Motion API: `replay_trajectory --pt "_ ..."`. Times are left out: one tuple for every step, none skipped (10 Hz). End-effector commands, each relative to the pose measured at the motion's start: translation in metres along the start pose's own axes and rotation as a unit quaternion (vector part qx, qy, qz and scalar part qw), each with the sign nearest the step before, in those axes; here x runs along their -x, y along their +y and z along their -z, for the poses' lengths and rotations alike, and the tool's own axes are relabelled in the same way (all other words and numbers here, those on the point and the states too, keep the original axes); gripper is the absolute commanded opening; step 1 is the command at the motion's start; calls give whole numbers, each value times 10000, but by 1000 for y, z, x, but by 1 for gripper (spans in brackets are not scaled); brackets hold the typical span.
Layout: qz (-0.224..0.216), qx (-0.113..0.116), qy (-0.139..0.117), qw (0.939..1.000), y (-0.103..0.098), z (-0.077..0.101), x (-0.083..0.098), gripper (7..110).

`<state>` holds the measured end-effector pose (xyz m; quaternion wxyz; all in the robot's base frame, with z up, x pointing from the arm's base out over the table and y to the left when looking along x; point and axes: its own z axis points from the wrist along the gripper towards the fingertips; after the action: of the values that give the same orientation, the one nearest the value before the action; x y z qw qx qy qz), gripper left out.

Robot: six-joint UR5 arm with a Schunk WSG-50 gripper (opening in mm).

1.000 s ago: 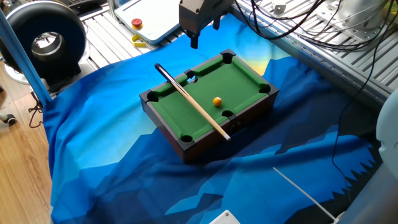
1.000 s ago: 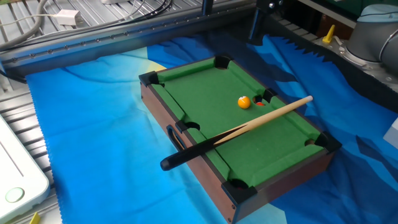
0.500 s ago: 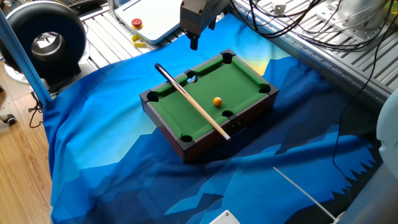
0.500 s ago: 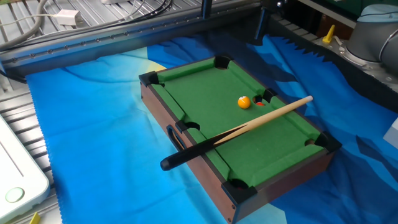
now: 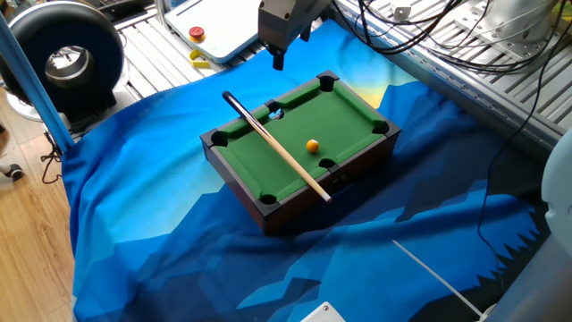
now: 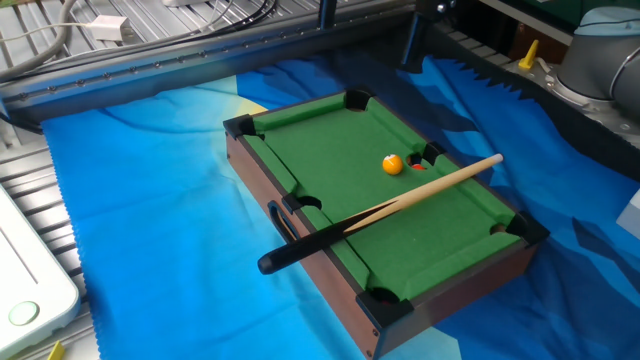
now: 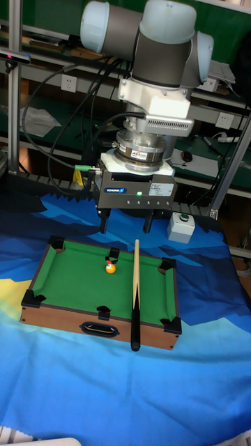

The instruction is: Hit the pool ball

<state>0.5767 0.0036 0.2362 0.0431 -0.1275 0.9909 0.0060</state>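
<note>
The pool ball [image 5: 312,145] [image 6: 392,165] [image 7: 110,267] is a small orange sphere resting on the green felt of the mini pool table [image 5: 344,109] [image 6: 325,150] [image 7: 70,277], close to a side pocket. A wooden cue stick [image 5: 277,148] [image 6: 400,204] [image 7: 134,293] lies across the table, its black butt sticking out over one long rail. My gripper [image 5: 293,46] [image 7: 126,224] hangs open and empty above the table's far long side, apart from both ball and cue. In the tall fixed view the ball sits well below the gripper, roughly under the left finger.
A blue cloth [image 5: 161,224] covers the work surface. A white box with a red button [image 5: 196,34] and a black round device [image 5: 67,58] stand off to one side. Cables [image 5: 429,36] hang over the metal frame. A small grey button box [image 7: 181,226] sits behind the table.
The gripper has shifted only very slightly above the table's far side. Ball and cue stick lie where they were.
</note>
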Motion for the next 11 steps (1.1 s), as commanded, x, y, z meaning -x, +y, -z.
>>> replay_trajectory --pt "-429 124 -28 9990 4 2 17 88" --pt "-449 88 -12 9990 4 1 24 88" --pt "-430 -46 56 9991 1 0 30 88" --pt "-394 -112 111 9991 2 0 34 88" --pt "-387 -107 172 9990 6 2 39 88" --pt "-389 -73 220 9990 12 5 44 88" --pt "-342 26 269 9990 21 8 52 88" --pt "-238 82 297 9992 29 10 59 88" --pt "-155 114 321 9993 35 10 66 88" --pt "-140 128 341 9992 41 11 72 88" --pt "-201 137 386 9990 47 13 79 88"
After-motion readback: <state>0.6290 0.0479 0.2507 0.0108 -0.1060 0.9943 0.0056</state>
